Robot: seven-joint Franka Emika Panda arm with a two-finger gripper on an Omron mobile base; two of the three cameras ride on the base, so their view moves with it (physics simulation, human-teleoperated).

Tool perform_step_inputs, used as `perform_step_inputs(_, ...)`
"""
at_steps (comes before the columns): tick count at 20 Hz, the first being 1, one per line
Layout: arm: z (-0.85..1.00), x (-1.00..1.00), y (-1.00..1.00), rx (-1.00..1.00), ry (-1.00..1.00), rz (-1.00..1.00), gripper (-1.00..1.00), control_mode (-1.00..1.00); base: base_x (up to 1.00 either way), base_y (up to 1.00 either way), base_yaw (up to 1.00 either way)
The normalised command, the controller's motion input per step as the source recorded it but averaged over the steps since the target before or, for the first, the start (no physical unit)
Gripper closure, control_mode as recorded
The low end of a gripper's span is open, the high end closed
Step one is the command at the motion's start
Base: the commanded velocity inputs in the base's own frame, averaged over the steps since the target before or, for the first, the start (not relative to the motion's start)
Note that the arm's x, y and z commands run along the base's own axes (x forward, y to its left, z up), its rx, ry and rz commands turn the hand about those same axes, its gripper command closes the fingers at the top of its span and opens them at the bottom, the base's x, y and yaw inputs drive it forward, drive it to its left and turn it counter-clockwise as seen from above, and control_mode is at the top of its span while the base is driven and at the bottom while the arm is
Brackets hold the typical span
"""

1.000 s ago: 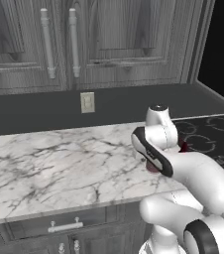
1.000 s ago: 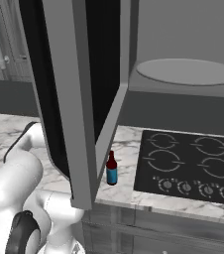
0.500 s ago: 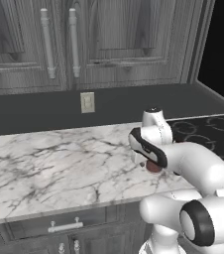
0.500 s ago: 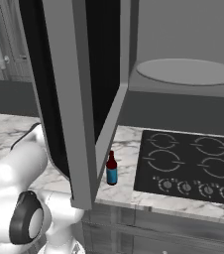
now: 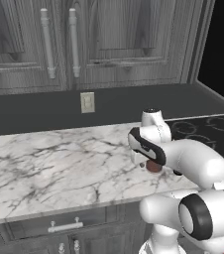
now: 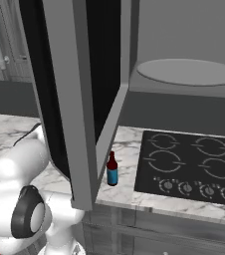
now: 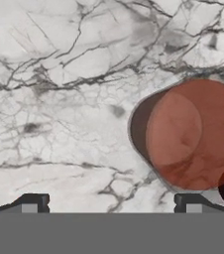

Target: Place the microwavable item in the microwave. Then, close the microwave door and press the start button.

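Your gripper [image 7: 111,201] hangs wide open, holding nothing, above the reddish-brown cup [image 7: 193,134] (clear glassy rim) on the marble counter [image 7: 59,99].

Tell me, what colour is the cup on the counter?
The cup is reddish-brown, seen best in the hand view.

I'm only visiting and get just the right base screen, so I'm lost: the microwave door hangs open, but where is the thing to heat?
Observer: The hand view shows a reddish-brown cup standing on the marble counter.
Visitor: Is it held?
Observer: No. The fingers are spread wide, and the cup sits off toward one side of them.
Visitor: What's near it?
Observer: In the left base view it stands close to the stovetop.
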Motion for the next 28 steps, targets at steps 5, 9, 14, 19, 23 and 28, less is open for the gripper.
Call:
perform_step_inputs(5,0.03,-0.06,-0.06,0.00,-0.01,0.01,-1.00,-1.00,0.00,0.00,0.00)
perform_step_inputs(9,0.05,0.00,-0.16,0.00,0.00,0.03,-1.00,-1.00,0.00,0.00,0.00)
perform_step_inputs(14,0.09,0.12,-0.09,0.00,0.00,0.03,-1.00,-1.00,0.00,0.00,0.00)
perform_step_inputs(19,0.00,0.22,-0.04,0.00,0.00,0.05,-1.00,-1.00,0.00,0.00,0.00)
perform_step_inputs(23,-0.01,0.30,0.00,0.00,0.00,0.06,-1.00,-1.00,0.00,0.00,0.00)
perform_step_inputs(28,-0.19,0.26,0.01,0.00,0.01,0.07,-1.00,-1.00,0.00,0.00,0.00)
